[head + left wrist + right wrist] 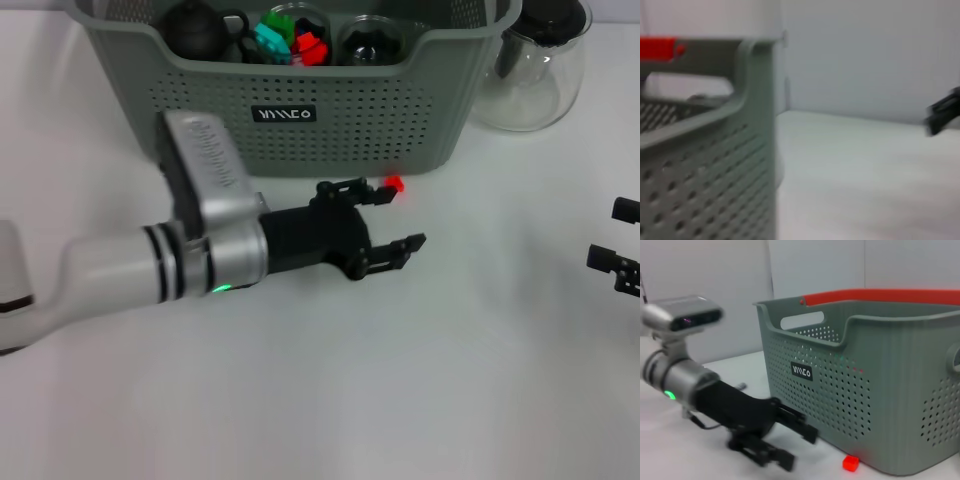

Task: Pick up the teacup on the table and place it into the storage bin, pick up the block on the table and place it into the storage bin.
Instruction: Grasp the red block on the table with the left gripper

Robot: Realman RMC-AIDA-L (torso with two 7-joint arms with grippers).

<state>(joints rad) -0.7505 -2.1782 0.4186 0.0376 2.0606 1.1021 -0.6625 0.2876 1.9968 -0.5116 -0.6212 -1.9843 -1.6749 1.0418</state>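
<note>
Now the left claw [385, 222] is open in the middle of the frame, just beside the red block [393, 184] below the bin [340, 130], and the right claw [620, 245] sits at the right edge.

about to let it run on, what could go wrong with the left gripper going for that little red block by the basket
The small red block lies on the table right beside the wall of the large grey-green perforated plastic storage bin. The open left gripper sits low with one finger close to the block, so that finger could scrape the wall or nudge the block away. Being so small, the block could also slip out of the fingers.
</note>
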